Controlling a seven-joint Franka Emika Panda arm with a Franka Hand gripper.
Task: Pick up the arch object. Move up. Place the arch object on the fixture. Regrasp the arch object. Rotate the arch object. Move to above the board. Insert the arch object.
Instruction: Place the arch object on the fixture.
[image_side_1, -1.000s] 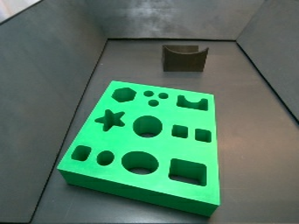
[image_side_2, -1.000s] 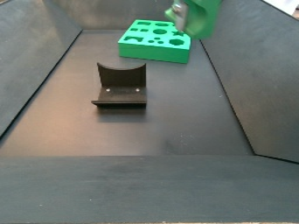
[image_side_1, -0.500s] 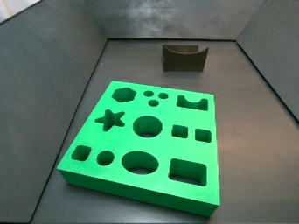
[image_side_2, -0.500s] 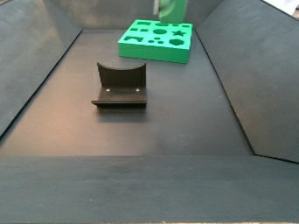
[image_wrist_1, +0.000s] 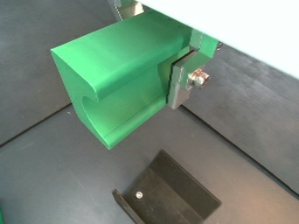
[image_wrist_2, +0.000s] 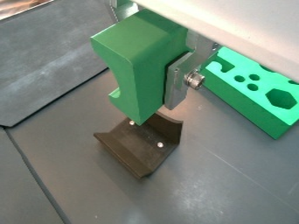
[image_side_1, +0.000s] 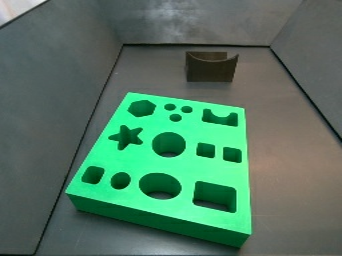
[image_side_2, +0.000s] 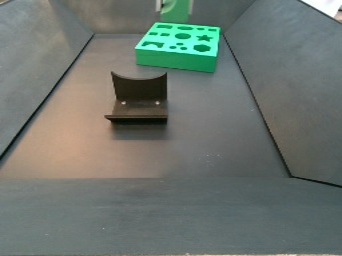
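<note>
My gripper (image_wrist_1: 131, 86) (image_wrist_2: 142, 77) is shut on the arch object (image_wrist_1: 117, 74) (image_wrist_2: 138, 61), a bright green block with a curved notch in one side. One silver finger (image_wrist_1: 180, 80) (image_wrist_2: 177, 83) presses flat against its face; the opposite finger is hidden behind the block. The block hangs in the air over the fixture (image_wrist_1: 170, 187) (image_wrist_2: 140, 144), well apart from it. Both side views show the fixture (image_side_1: 210, 65) (image_side_2: 136, 97) and the board (image_side_1: 140, 160) (image_side_2: 178, 58), while gripper and arch show only at the top edge of one. A corner of the board (image_wrist_2: 247, 110) shows in a wrist view.
Dark grey walls enclose the floor (image_side_2: 174, 150) on all sides, sloping outward. The fixture stands near one end wall and the board lies toward the other end of the enclosure.
In a side view the gripper with the green arch rose at the top edge above the board and is still partly in the frame. Board and fixture have not moved.
</note>
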